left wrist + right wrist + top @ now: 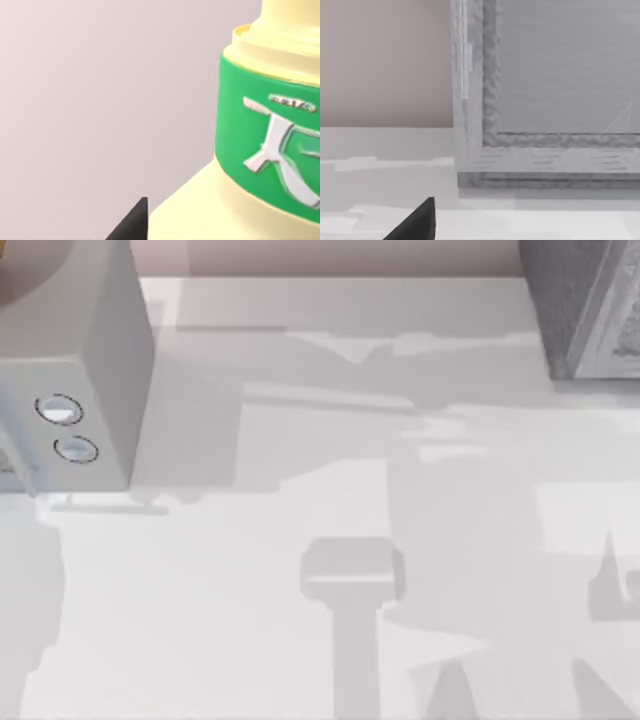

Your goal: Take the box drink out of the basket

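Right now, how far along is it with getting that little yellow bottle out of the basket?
Looks done: the left gripper is right up against the box drink, at its green label, with plain wall behind it, no basket weave. In hand: I cannot tell whether the jaws hold it. Left: probably setting it on the table. The right gripper sits by the grey cabinet at the table's right.
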Action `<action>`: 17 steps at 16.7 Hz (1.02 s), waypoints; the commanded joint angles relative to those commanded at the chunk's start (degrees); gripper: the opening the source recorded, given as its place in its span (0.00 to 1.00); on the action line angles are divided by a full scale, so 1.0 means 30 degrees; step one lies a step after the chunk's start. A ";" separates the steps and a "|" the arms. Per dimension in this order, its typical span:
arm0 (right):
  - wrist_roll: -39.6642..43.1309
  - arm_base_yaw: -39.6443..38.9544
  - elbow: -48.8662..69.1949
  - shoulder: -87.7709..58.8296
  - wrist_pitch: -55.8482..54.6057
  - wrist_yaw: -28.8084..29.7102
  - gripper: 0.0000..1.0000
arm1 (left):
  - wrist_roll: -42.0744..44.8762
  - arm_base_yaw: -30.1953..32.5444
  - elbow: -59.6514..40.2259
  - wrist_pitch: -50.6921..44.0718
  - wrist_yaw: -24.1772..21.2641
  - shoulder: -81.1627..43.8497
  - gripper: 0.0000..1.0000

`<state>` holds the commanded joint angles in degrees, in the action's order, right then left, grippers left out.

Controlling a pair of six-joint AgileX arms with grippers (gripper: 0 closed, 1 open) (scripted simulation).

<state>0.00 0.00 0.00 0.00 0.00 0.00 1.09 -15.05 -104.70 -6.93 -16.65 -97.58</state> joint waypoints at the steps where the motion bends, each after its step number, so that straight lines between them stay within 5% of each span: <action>1: 0.0000 0.0000 0.0000 0.0000 0.0000 0.0000 1.00 | -0.0032 0.0043 0.0373 -0.0036 0.0074 0.0278 0.00; 8: 0.0000 0.0000 0.0000 0.0000 0.0000 0.0000 1.00 | -0.0137 0.1027 0.7586 0.0419 0.1318 0.7053 0.00; 17: 0.0000 0.0000 0.0000 0.0000 0.0000 0.0000 1.00 | -0.0240 0.3331 2.4573 0.1626 0.3798 2.2577 0.00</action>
<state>0.00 0.00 0.00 0.00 0.00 0.00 0.37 -5.06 -30.98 -2.06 -5.26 -29.85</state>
